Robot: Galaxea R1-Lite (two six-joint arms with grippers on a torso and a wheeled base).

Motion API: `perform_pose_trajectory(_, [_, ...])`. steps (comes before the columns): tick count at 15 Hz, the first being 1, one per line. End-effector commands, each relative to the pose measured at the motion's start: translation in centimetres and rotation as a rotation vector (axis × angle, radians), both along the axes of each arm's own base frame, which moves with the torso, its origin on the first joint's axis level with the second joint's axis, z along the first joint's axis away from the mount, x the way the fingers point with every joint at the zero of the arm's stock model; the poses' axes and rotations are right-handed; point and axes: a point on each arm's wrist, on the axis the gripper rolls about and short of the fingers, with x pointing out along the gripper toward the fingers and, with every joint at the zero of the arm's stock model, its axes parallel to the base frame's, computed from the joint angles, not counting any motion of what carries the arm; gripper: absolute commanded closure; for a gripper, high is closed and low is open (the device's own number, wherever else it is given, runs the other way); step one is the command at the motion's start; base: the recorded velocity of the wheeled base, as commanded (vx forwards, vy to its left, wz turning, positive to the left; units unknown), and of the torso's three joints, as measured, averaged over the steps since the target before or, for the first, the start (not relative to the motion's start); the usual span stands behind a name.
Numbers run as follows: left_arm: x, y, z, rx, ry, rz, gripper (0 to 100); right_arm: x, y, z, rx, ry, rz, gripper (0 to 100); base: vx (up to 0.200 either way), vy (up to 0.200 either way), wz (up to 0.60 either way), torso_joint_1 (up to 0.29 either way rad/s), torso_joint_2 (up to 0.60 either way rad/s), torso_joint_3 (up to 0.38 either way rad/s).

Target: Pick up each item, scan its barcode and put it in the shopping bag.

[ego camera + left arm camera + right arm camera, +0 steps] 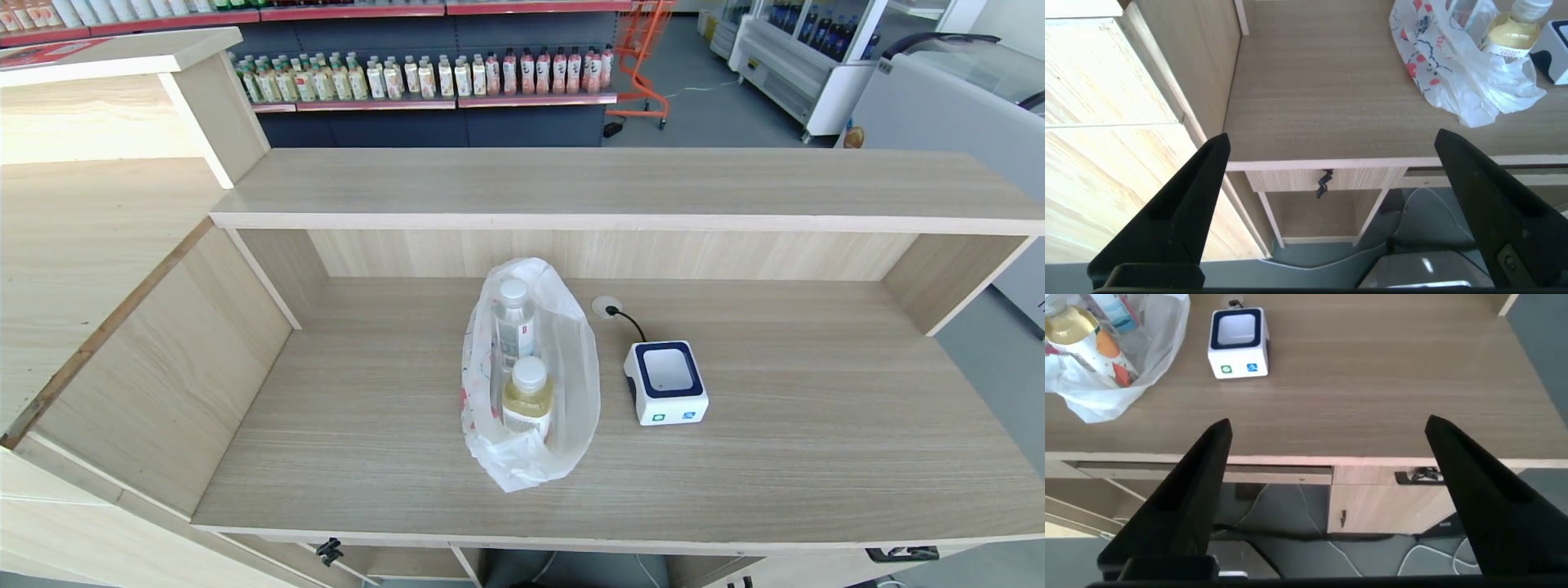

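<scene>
A translucent white shopping bag [571,359] stands open in the middle of the wooden counter. Inside it are a clear bottle with a white cap [514,322] and a yellow-drink bottle with a white cap [527,398]. The white barcode scanner [665,381] with a dark blue window sits just right of the bag. My left gripper [1331,212] is open high above the counter's front edge, left of the bag [1470,77]. My right gripper [1327,502] is open high above the front edge, right of the scanner [1239,343]; the bag [1106,363] lies beyond it.
A raised shelf [620,188] runs along the back of the counter, with side walls at both ends. The scanner's cable [627,320] runs to a hole in the counter. Store shelves with bottles [424,77] and coolers [816,57] stand behind.
</scene>
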Motion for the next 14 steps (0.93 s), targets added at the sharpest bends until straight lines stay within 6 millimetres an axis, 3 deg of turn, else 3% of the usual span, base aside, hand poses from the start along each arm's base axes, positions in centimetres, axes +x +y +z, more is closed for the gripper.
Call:
perform_pose_trajectory(1, [0.00,0.00,0.00,0.000,0.000,0.000,0,-0.06,0.00,-0.03,0.004,-0.007,0.000,100,0.000,0.000,0.00,0.000,0.00,0.000])
perform_pose_trajectory(9, [0.01,0.00,0.00,-0.002,0.002,0.000,0,-0.06,0.00,-0.03,0.004,-0.007,0.000,100,0.000,0.000,0.00,0.000,0.00,0.000])
perform_pose_trajectory(14, [0.04,0.00,0.01,0.001,0.005,-0.001,0,-0.06,0.00,-0.02,0.004,-0.008,0.000,100,0.000,-0.200,0.00,0.005,0.00,0.004])
